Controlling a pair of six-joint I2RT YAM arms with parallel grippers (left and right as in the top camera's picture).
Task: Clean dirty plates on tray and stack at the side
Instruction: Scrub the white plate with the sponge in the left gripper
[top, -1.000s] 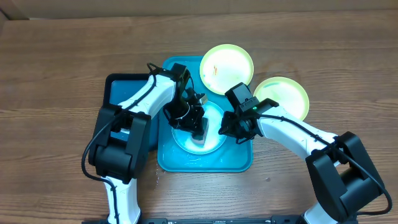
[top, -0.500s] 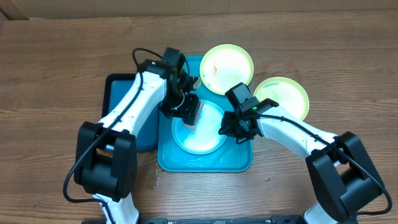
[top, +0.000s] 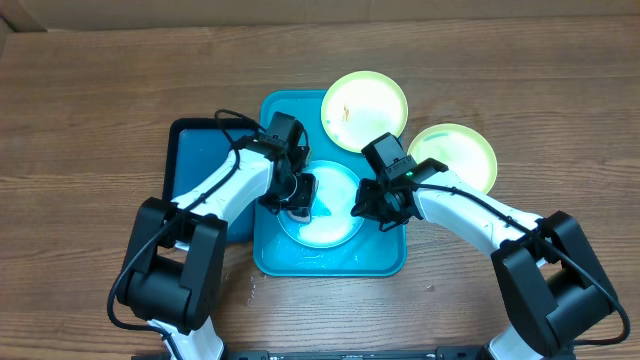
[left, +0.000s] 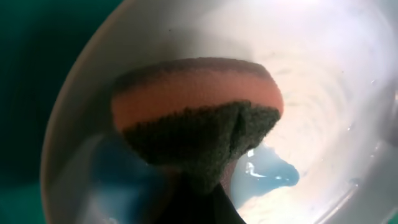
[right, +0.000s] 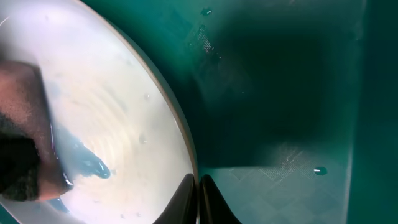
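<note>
The light-blue-rimmed plate (top: 335, 215) lies on the turquoise tray (top: 330, 258). My left gripper (top: 298, 198) is shut on an orange sponge with a dark scouring face (left: 196, 124), pressed on the plate's wet left part (left: 329, 81) beside a small blue puddle (left: 272, 172). My right gripper (top: 366, 206) is shut on the plate's right rim, its fingertips (right: 188, 198) pinching the edge (right: 186, 146). One lime-green plate (top: 364, 110) overlaps the tray's far right corner and shows a whitish smear. Another lime-green plate (top: 455, 152) lies on the table to the right.
A smaller dark-blue tray (top: 198, 165) sits against the turquoise tray's left side, under my left arm. The wooden table (top: 90, 120) lies around both trays. Water drops lie on the turquoise tray's floor (right: 280, 93).
My left gripper swept the sponge from the plate's near middle up to its far left edge, then back down onto its left part. The right gripper stayed put on the rim.
</note>
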